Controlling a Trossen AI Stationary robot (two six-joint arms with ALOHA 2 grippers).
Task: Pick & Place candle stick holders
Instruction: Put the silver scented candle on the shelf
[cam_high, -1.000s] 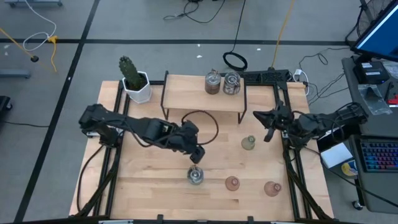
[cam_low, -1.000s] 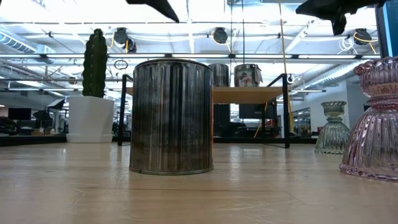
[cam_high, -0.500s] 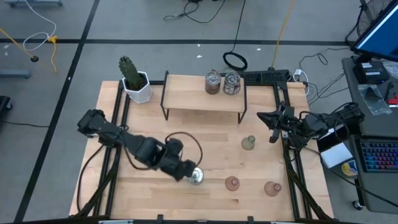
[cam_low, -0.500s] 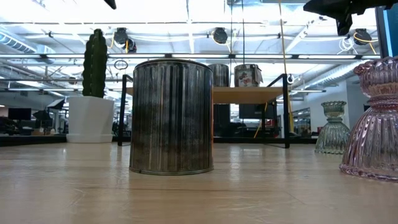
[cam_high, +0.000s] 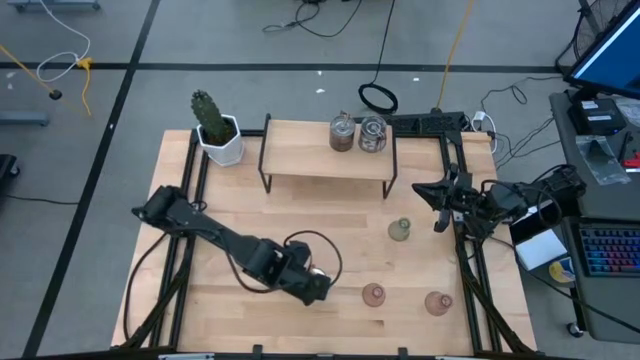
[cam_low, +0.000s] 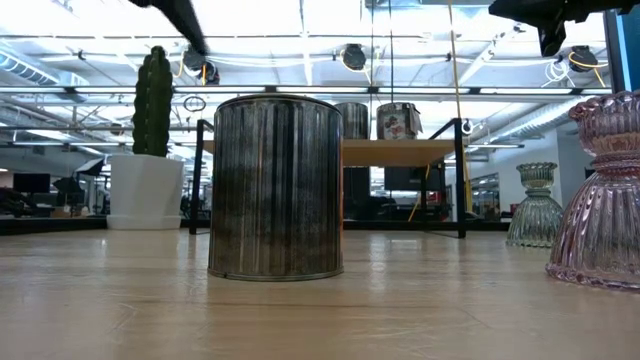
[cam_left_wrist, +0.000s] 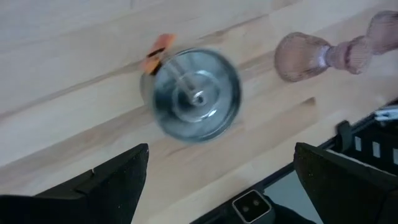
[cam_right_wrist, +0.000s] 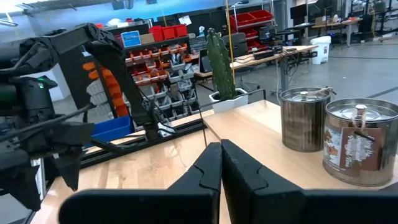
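Left tool (cam_high: 318, 288) spread above a silvery holder (cam_left_wrist: 196, 94)
Near the desk's (cam_high: 230, 300) front edge; right tool (cam_high: 437, 222), pressed together, waits at the right edge.

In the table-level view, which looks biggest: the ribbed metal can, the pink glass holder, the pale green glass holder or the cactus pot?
1. Ribbed silvery metal holder, close to the camera, which inflates it.
2. Pink bell-shaped glass holder, partly cut off.
3. White cactus pot.
4. Pale green glass holder, farther back.

Your left gripper (cam_high: 318, 287) hangs with fingers spread directly over the silvery holder (cam_left_wrist: 196, 94). A pink holder (cam_high: 373, 294) stands just beside it. Open tabletop (cam_high: 230, 310) lies on the other side. The shelf (cam_high: 300, 160) blocks the far middle.
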